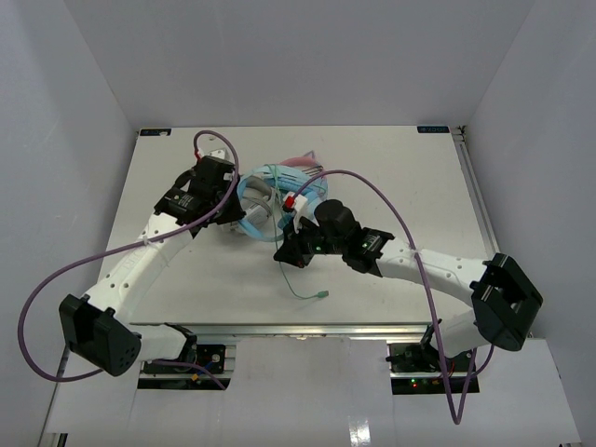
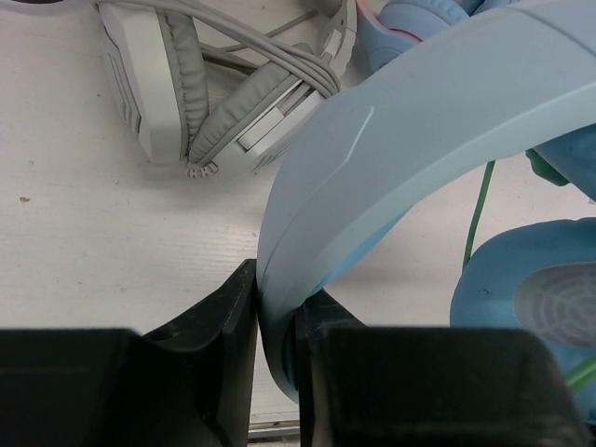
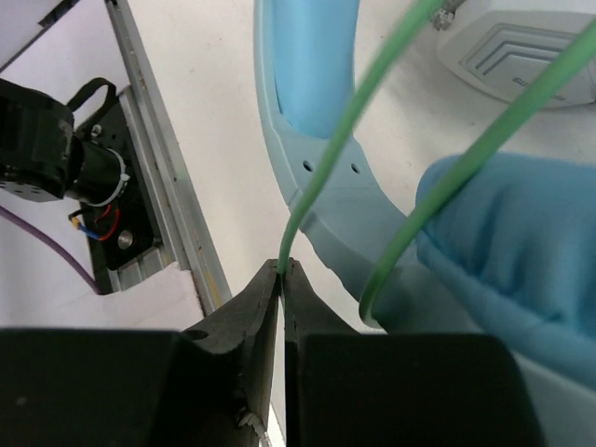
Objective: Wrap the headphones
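In the top view, the left arm (image 1: 200,197) and right arm (image 1: 337,228) hid only part of the headphones (image 1: 247,194) at centre, and the pink pair (image 1: 300,163) showed only as a sliver. The upper edge of the left wrist view cut off the grey-white pair (image 2: 168,84); the cable (image 3: 323,158) left the right wrist view's top edge.

arms (image 1: 140,261): white links, black joints | cables (image 1: 37,307): purple | fingers (image 2: 214,326): black | wrist light (image 1: 321,249): perhaps green

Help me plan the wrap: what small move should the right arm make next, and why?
Probably sweep the right claw around the headband, laying on one loop: it pinches the green cable, the left claw clamps the headband, and slack trails on the table.
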Controlling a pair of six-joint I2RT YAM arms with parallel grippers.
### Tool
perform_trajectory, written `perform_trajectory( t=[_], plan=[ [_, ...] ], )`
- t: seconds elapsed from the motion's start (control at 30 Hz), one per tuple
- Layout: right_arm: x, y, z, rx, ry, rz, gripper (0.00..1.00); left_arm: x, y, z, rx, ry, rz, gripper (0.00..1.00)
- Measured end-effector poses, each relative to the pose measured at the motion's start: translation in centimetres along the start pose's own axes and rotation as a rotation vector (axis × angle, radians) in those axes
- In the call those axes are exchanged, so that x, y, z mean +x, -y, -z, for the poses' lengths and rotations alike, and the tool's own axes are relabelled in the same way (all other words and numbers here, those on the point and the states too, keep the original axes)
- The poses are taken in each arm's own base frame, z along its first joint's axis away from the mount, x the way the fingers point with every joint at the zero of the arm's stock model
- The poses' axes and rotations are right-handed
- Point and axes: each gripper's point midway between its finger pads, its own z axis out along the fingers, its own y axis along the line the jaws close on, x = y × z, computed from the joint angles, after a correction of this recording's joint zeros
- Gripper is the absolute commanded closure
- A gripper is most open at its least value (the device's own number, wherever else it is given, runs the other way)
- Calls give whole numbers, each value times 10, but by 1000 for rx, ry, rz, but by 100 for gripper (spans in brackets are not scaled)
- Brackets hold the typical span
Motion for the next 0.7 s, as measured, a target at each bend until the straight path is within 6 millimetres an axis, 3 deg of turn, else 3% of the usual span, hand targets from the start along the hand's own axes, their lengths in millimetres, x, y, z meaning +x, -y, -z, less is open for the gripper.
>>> perform_trajectory(
  t=[0.7],
  plan=[
    [7, 32, 9, 342, 131, 101, 92, -3, -14, 15, -49, 39, 22, 100]
  ],
)
